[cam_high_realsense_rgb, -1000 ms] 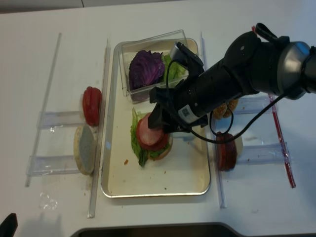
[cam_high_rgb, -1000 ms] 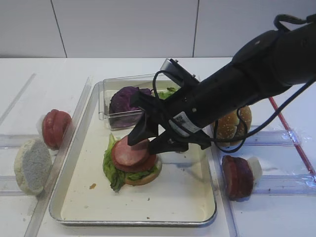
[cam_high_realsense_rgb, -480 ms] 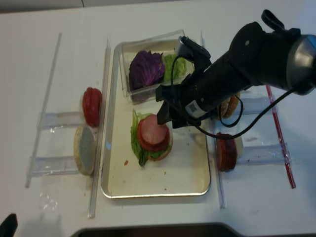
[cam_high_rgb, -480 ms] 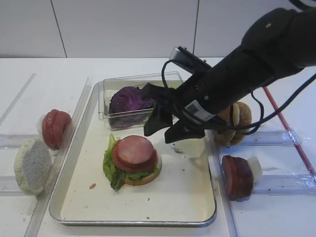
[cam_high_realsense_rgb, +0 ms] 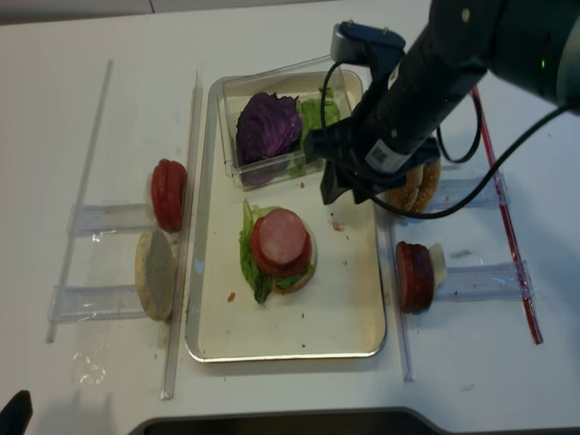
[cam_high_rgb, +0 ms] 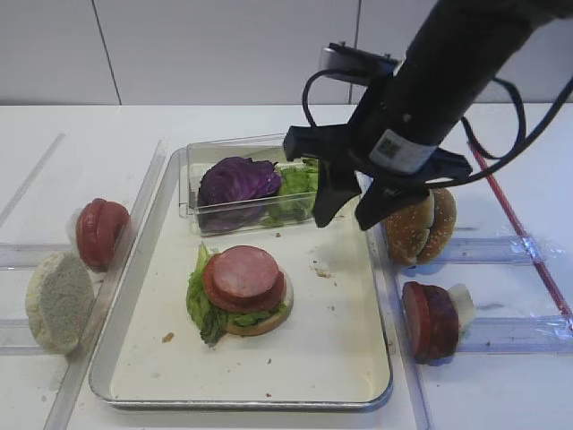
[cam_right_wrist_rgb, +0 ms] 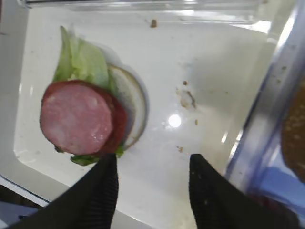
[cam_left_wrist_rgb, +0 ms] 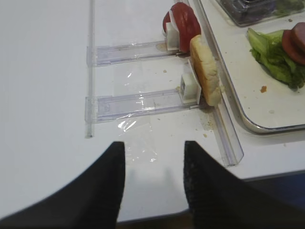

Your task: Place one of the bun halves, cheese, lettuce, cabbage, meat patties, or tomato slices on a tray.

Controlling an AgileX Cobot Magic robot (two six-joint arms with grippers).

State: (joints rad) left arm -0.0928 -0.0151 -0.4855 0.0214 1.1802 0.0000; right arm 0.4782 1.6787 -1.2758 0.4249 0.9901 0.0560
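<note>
White table | tray [cam_high_rgb: 134, 305]: stacked meat patties [cam_high_rgb: 243, 274] (on lettuce [cam_high_rgb: 199, 300]); right end effector [cam_high_rgb: 358, 208] apart, empty

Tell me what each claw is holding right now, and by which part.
Nothing. The right claw hangs open and empty above the tray, off the patty. The left claw is open over bare table.

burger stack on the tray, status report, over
Right gripper open, empty, raised above the tray. Meat patty sits on the stack over lettuce and bun half. Left gripper open, idle. Nothing in the way.
</note>
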